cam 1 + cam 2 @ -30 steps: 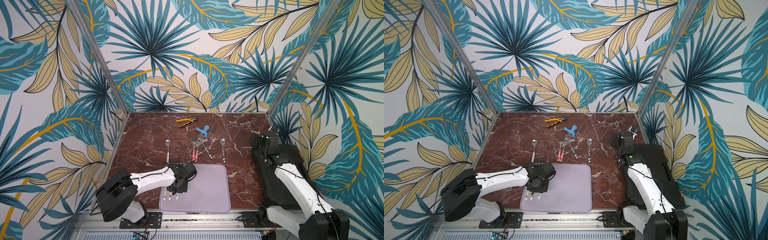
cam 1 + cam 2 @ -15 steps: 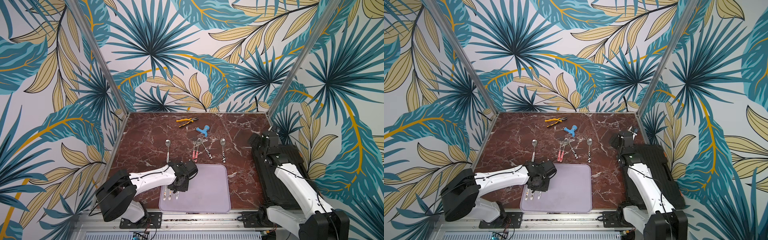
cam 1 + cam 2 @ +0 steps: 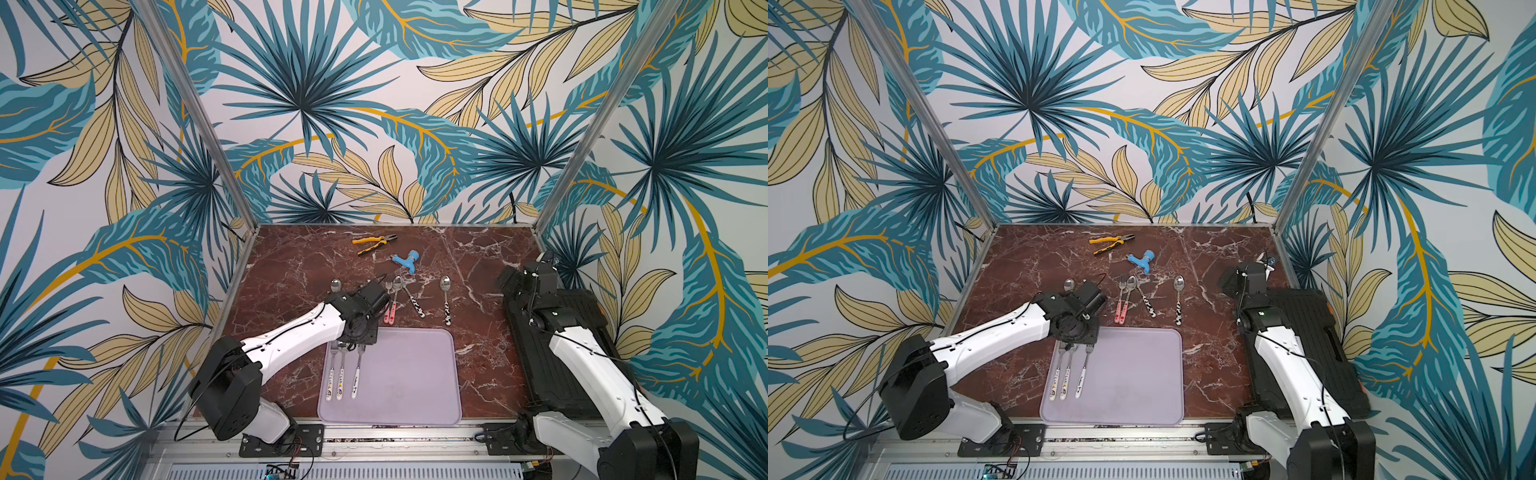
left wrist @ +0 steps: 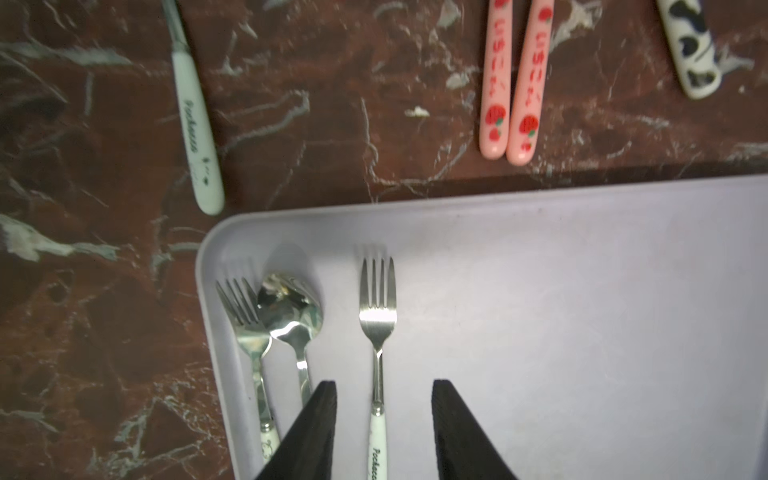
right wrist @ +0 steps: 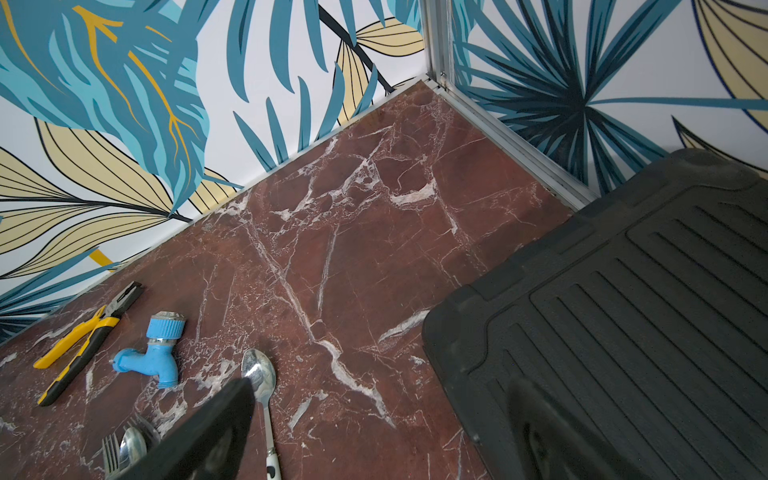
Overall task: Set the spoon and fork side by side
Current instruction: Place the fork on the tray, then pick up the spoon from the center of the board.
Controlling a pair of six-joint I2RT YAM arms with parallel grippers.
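The fork lies flat in the tray, near a pair of fork and spoon that touch at the tray's side. The left fingers stand apart astride its neck, clear of it on both sides. The spoon with what looks like the same lettering lies on the surface, just outside the tray's corner.

It is likely light, stiff and slick, and it lies low. Pinching across the white handle should hold best.

Its bowl is cut off in the left wrist view, and the arm hides its handle in both top views. The right fingers are wide apart and empty, beside the mat.
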